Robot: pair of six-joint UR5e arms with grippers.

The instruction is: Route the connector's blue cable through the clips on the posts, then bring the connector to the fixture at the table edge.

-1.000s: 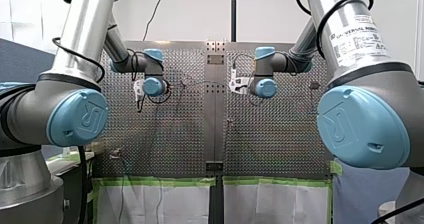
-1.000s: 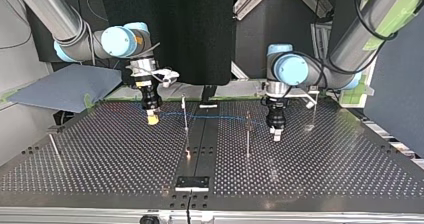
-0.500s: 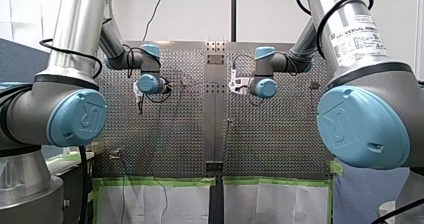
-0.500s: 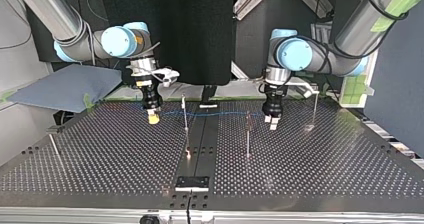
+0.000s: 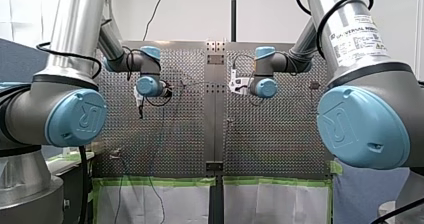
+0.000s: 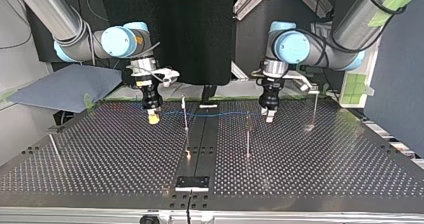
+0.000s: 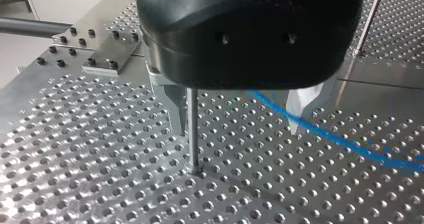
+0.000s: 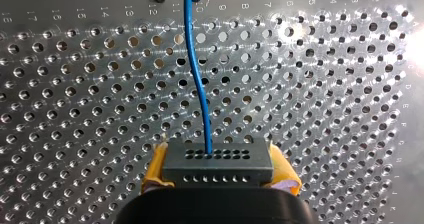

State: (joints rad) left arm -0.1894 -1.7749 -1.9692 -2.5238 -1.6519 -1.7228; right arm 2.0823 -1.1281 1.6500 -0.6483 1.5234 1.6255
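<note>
My right gripper (image 8: pixel 218 178), with yellow pads (image 8: pixel 156 170), is shut on the grey connector (image 8: pixel 217 158). The blue cable (image 8: pixel 199 84) leaves the connector's face and runs over the perforated plate. In the top view this gripper (image 6: pixel 153 118) hangs at the left, and the cable (image 6: pixel 215 115) stretches past a clip post (image 6: pixel 185 111) to my left gripper (image 6: pixel 268 116). In the left wrist view my left gripper (image 7: pixel 237 131) stands open just above the plate. A thin post (image 7: pixel 192 134) shows between its fingers and the cable (image 7: pixel 345 141) passes by one finger (image 7: pixel 301 109).
Another post (image 6: pixel 247 129) stands near the table's middle, with one (image 6: pixel 315 109) at the top view's right and one (image 6: pixel 52 144) at its left. A black fixture (image 6: pixel 192 182) sits at the near edge. A blue-grey cloth (image 6: pixel 65 86) lies beyond the table's left corner.
In the top view my left gripper has moved back and a little to the left, up to the cable's line. My right gripper has stayed still with the connector.
</note>
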